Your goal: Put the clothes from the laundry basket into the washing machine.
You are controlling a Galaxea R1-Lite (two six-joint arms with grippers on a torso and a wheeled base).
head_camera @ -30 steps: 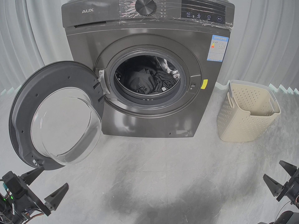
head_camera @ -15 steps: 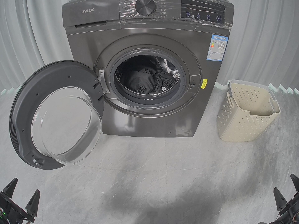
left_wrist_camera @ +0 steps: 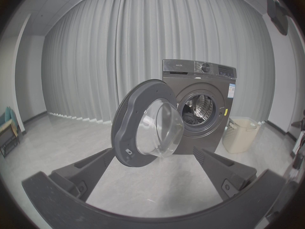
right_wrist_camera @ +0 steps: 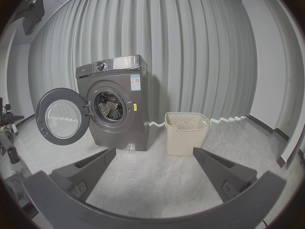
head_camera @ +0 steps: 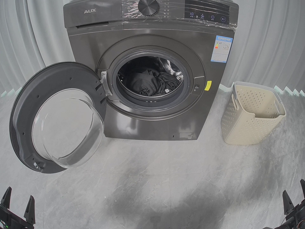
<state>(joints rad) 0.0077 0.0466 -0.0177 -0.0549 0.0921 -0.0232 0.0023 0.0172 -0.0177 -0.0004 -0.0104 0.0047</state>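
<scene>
Clothes (head_camera: 148,82), dark, crumpled, heaped inside open washing machine (head_camera: 149,64) drum

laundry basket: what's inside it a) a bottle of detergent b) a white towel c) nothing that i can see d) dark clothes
c: the laundry basket shows only its bare perforated walls inside; the dark clothes lie in the drum of the washing machine.

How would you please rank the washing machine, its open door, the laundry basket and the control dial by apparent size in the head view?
1. washing machine
2. open door (nearer the camera, so enlarged)
3. laundry basket
4. control dial
</scene>
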